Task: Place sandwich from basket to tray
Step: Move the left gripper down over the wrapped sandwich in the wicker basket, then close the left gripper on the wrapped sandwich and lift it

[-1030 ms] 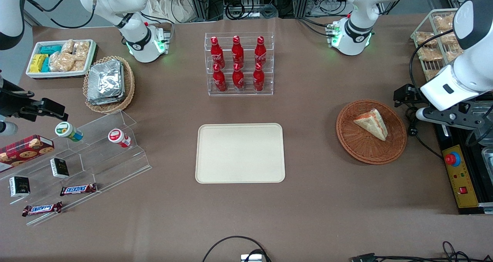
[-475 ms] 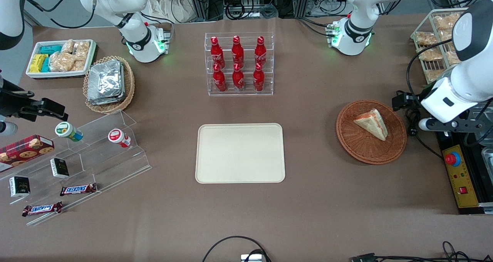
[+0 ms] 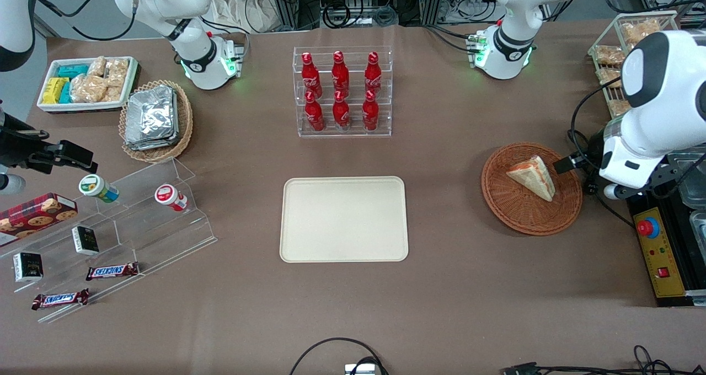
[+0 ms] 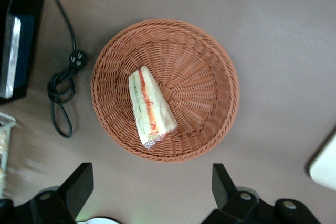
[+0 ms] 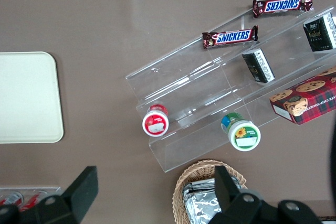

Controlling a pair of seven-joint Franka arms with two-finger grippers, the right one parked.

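Observation:
The sandwich [image 3: 531, 177] [image 4: 150, 107], a white wedge with red and green filling along its cut edge, lies in the round reddish-brown wicker basket [image 3: 513, 204] [image 4: 207, 66]. My left gripper [image 3: 568, 164] [image 4: 151, 184] hovers above the basket's rim at the working arm's end of the table. It is open, its black fingers [image 4: 80, 181] spread wide with nothing held between them. The cream-beige tray [image 3: 343, 219] lies flat at the table's middle; one corner of the tray [image 4: 326, 167] shows in the left wrist view.
A black cable with a plug [image 3: 591, 188] [image 4: 67, 82] lies on the table beside the basket. A yellow control box [image 3: 659, 253] sits at the table's edge by the working arm. A clear rack of red bottles [image 3: 342, 91] stands farther from the front camera than the tray.
The left arm has moved down, bringing the gripper lower over the basket's rim. Sandwich, basket and tray have not moved.

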